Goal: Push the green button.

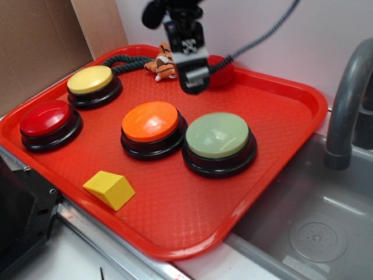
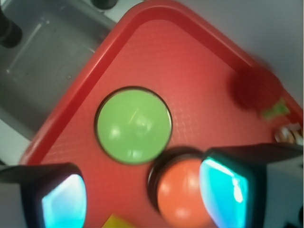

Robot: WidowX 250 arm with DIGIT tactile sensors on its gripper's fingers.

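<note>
Four round domed push buttons on black bases sit on the red textured plastic tray. We find the pale sage-green domed button at the tray's right side, just beside the orange-topped button; whether their bases touch we cannot tell. The yellow-topped button and the red-topped button lie to the left. The gripper hangs above the tray's far part, apart from the green button. In the wrist view its fingers stand spread, nothing between them. A yellow wedge block lies near the front edge.
</note>
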